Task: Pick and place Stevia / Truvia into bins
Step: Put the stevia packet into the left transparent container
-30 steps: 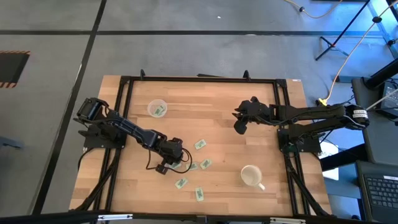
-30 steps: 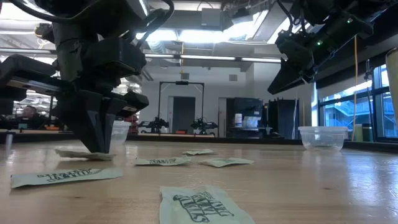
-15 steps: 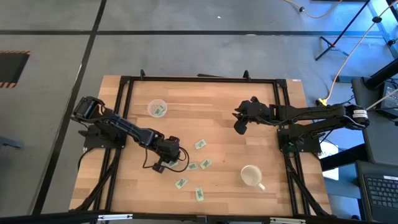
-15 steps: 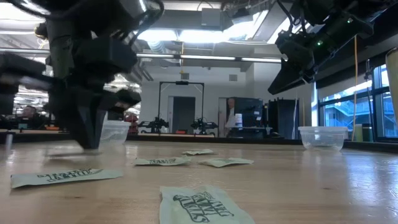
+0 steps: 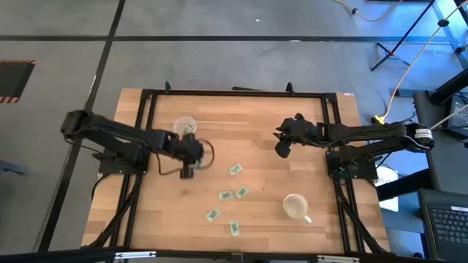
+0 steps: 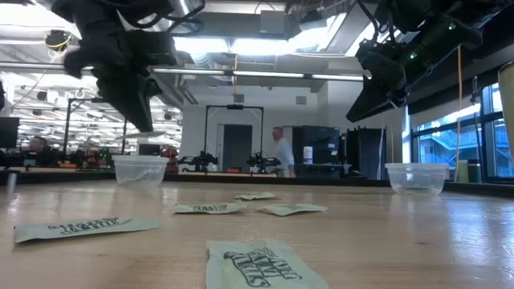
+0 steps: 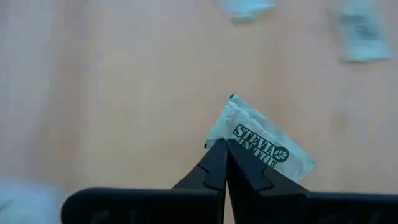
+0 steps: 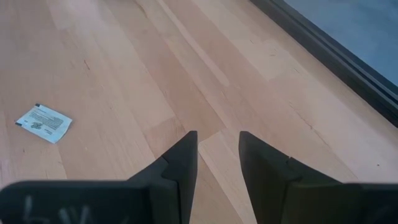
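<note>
Several white-and-green Stevia packets [image 5: 235, 169] lie flat on the wooden table [image 5: 292, 117]; the low view shows them up close [image 6: 255, 265]. My left gripper [image 5: 188, 168] hangs above the table, near a clear bin [image 5: 184, 126] that has a packet inside. It is shut on one Stevia packet [image 7: 264, 149]. In the low view this gripper [image 6: 143, 120] is over the same bin [image 6: 140, 170]. My right gripper [image 5: 281, 148] waits open at the far right, above bare wood [image 8: 217, 149]. A second clear bin [image 6: 416, 177] shows only in the low view. My left gripper pinches the packet by one end [image 7: 233, 138], between the free ends of its two fingers. The fingers slant down from above. The rest of the packet sticks out past the fingertips, lifted clear of the table.
An opaque white mug [image 5: 295, 207] stands toward the near right. A lone packet [image 8: 43, 122] lies ahead of my right gripper. A black frame [image 5: 234, 93] borders the table. A person walks in the room beyond [image 6: 281, 152].
My left gripper has risen from among the packets and moved toward the far edge and the clear bin, staying shut. It has rolled somewhat on the way. The packet it holds has left the table and is now lifted clear.
</note>
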